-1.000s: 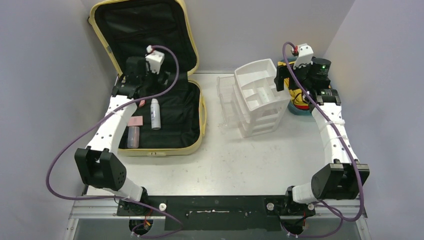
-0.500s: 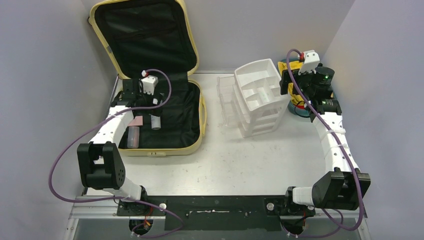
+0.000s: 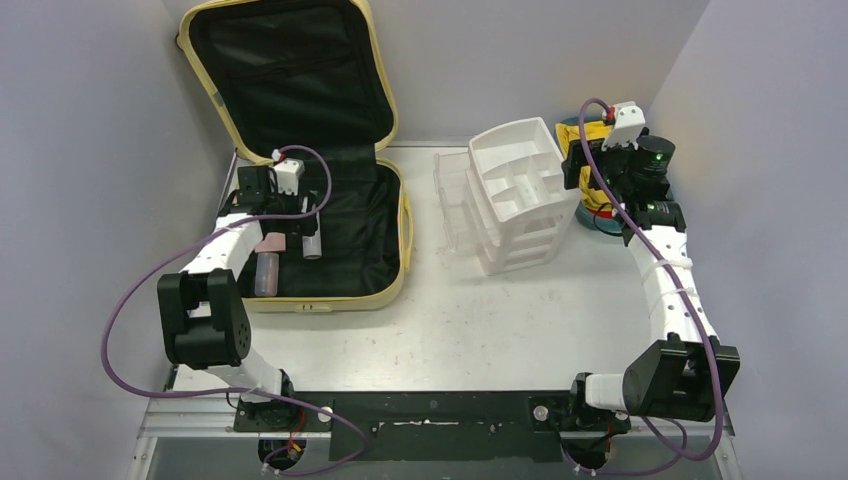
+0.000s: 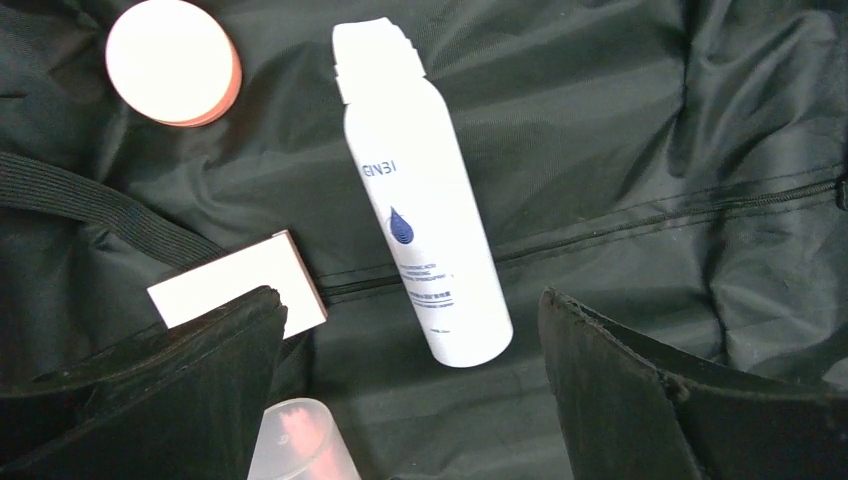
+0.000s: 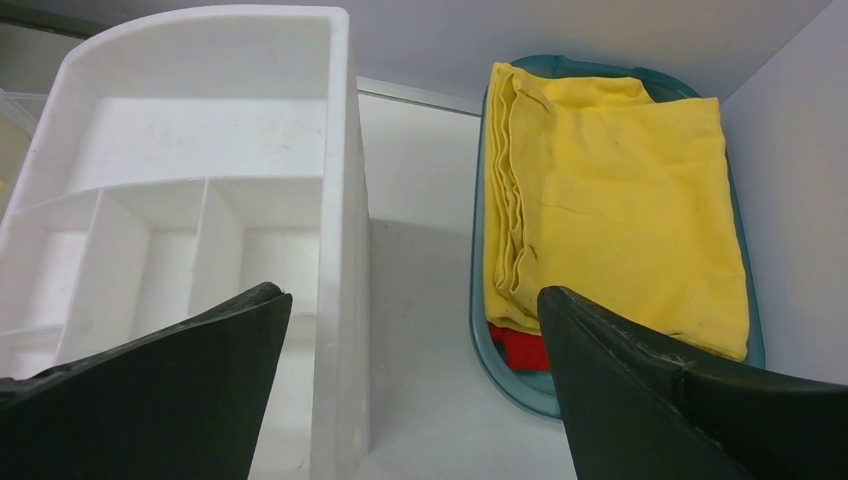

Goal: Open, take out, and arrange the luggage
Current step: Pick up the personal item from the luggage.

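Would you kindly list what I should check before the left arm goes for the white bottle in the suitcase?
1. luggage lid open: ok.
2. left gripper open: ok.
3. white bottle lined up between its fingers: ok.
4. Fingers clear of neighbours: not ok, small box is partly hidden behind one finger.
5. right gripper open, away by the white organizer: ok.
6. Height above the bottle: cannot tell.

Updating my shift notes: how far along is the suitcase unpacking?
Done: the suitcase lies open. In hand: the left end effector hovers open over the spray bottle, gripping nothing. Left: the bottle, jar, small box and clear cup all lie inside; the right end effector hovers open by the organizer.
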Available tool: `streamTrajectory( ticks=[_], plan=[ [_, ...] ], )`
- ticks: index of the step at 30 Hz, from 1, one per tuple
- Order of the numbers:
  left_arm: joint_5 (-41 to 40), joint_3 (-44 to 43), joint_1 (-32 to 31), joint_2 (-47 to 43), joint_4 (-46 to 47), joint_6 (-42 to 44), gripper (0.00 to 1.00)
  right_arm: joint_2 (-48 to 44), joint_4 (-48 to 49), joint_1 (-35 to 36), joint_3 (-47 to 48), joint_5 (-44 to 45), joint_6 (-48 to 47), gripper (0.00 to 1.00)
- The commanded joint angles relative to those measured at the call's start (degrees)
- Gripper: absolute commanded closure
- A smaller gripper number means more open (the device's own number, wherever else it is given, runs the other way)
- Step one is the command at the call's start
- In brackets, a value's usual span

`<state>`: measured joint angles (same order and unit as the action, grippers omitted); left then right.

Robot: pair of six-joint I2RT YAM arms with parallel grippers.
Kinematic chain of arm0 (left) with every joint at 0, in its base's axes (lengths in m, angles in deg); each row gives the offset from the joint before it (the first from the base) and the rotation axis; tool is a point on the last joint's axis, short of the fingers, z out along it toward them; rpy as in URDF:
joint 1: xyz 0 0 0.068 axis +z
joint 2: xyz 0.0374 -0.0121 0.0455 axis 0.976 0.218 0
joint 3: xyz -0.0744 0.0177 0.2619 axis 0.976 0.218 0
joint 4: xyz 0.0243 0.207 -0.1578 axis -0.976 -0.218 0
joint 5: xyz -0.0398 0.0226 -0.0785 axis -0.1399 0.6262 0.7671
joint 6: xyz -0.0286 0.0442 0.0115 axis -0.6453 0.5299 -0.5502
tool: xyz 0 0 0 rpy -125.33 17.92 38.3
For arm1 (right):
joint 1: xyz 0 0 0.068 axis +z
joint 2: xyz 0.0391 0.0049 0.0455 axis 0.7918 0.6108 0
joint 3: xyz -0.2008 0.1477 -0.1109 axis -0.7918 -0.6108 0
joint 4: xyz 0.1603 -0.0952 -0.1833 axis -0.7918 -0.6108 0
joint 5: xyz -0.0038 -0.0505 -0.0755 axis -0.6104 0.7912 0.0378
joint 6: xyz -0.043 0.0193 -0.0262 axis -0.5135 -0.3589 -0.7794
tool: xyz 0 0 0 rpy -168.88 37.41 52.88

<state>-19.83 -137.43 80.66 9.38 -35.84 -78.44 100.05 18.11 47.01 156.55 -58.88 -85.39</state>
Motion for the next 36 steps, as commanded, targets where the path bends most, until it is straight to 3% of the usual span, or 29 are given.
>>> streamTrajectory(
  ticks=[1, 9, 23, 32, 36],
  plan=[
    [2.1, -0.8, 1.0, -0.6, 3.1, -1.1, 0.06, -1.9, 3.2, -0.6, -0.2, -1.9, 0.8, 0.00],
    [0.8, -1.4, 1.5, 0.7, 5.0, -2.5, 0.08, -1.9, 3.2, -2.5, -0.6, -4.5, 1.6, 0.00],
    [7.3, -0.5, 1.7, 3.6, 6.4, -6.3, 0.12, -2.3, 3.8, -4.4, -1.5, -6.8, 2.4, 0.00],
    [7.4, -3.3, 1.6, 10.4, 7.2, -8.2, 0.20, -2.7, 4.5, -6.0, -2.2, -8.5, 2.9, 0.00],
    [7.0, -4.0, 1.0, 12.0, 7.4, -8.5, 0.30, -2.5, 4.9, -6.3, -2.5, -8.9, 3.2, 0.00]
  ],
)
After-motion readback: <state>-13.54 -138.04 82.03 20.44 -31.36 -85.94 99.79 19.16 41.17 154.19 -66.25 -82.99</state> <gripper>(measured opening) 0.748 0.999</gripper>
